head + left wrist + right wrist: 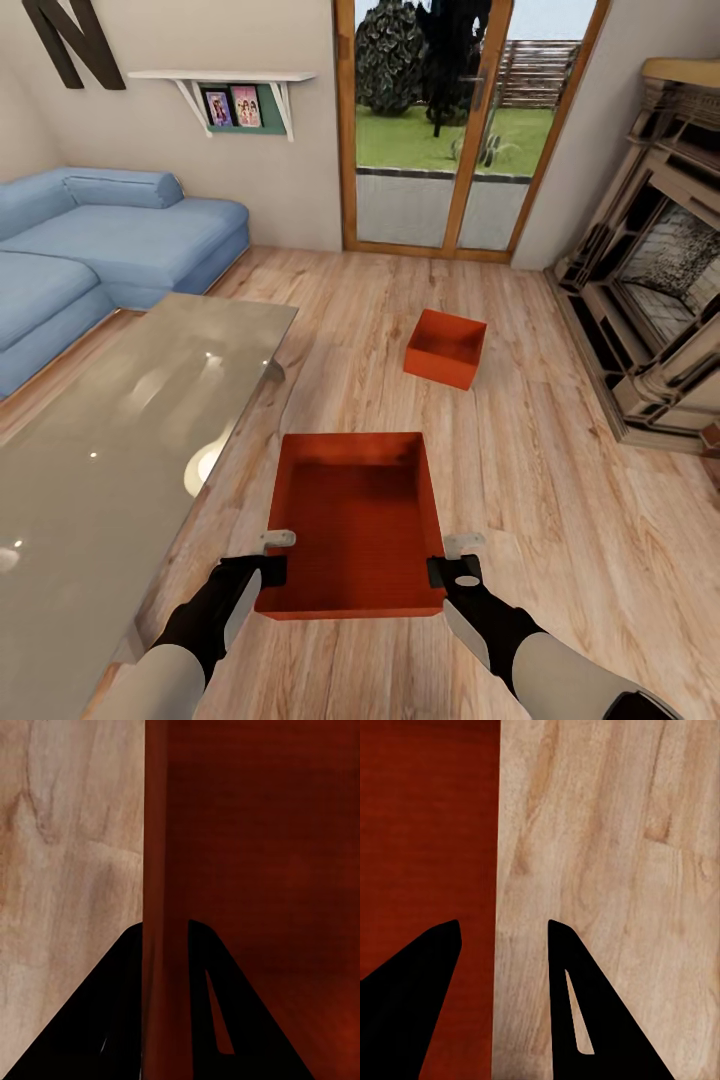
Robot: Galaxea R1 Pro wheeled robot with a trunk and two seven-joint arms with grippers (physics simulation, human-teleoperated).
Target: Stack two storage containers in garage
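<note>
In the living room, two red-orange storage containers lie on the light wood-plank floor. The near container [355, 520] sits between my arms; its inside also shows in the left wrist view [262, 870] and the right wrist view [427, 832]. My left gripper [273, 560] [165, 926] is shut on its left wall. My right gripper [457, 560] [502, 924] is open, its fingers straddling the right wall's rim with a gap on both sides. The far container [447, 347] rests alone, ahead and slightly right. I cannot tell whether the near one is lifted.
A glass coffee table [120, 430] runs close along my left side. Behind it stands a blue sofa [100, 240]. The brick fireplace [660, 280] fills the right side. Wood-framed garden doors [450, 130] close the far wall, beside a wall shelf [225, 85].
</note>
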